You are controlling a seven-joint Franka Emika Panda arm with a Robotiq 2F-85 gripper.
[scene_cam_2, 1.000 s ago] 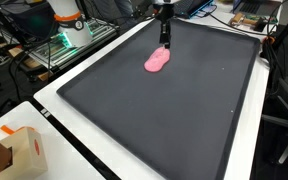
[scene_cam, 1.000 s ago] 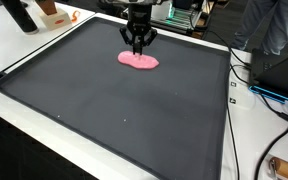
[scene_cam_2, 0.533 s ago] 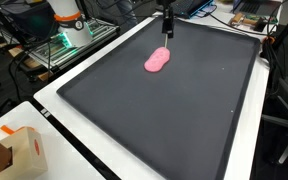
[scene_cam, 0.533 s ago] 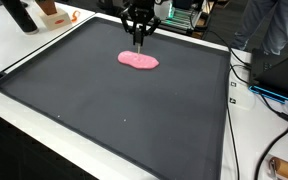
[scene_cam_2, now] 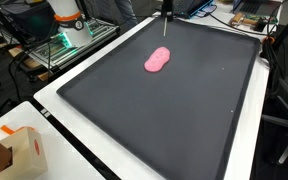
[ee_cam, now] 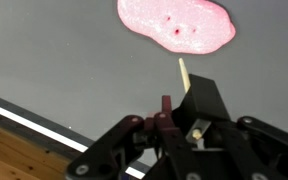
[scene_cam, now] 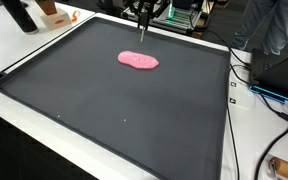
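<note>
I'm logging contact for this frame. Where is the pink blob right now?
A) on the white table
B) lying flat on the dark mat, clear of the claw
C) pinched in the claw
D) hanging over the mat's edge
B: the pink blob lies flat on the dark mat, while the claw, shut on a thin stick, hangs above it with bare mat between.

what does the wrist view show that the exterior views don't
Only the wrist view: small dark specks on the pink blob, and a brown, wood-like strip beyond the mat's pale edge.

Only the exterior views: the whole black mat, the white table around it, and a cardboard box in both of them.

Both: the gripper raised above the mat, with a thin stick poking from its closed fingers, its tip apart from the blob.
</note>
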